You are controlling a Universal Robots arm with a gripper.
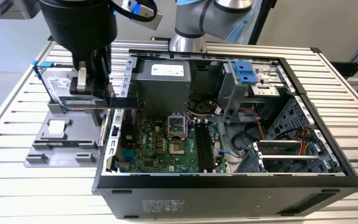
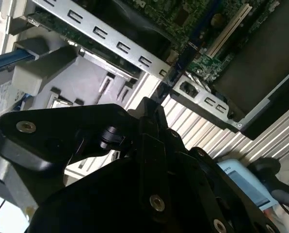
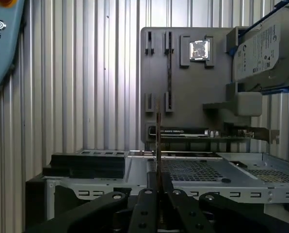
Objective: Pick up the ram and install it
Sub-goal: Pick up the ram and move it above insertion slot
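My gripper point(image 1: 93, 99) is shut on the ram point(image 1: 124, 102), a long thin dark stick held level above the near left wall of the open computer case point(image 1: 229, 179). One end of the ram reaches over the case edge, and the rest hangs over the grey fixture plate point(image 1: 58, 140). In the first wrist view the ram point(image 3: 157, 136) shows edge-on, rising straight from between the black fingers point(image 3: 143, 204) of the gripper point(image 3: 157, 187). In the second wrist view it is a thin dark edge point(image 2: 176, 68) leaving the gripper point(image 2: 152, 109). The black memory slots point(image 1: 205, 147) lie on the green motherboard point(image 1: 157, 149).
A silver hard drive with blue rails point(image 1: 58, 86) point(image 3: 263, 51) stands on the fixture plate point(image 3: 183, 82), beside a small chip point(image 3: 199, 50) in its recess. The case holds a power supply point(image 1: 166, 77), drive bays point(image 1: 253, 77) and cables. The robot's base point(image 1: 188, 32) stands behind the case.
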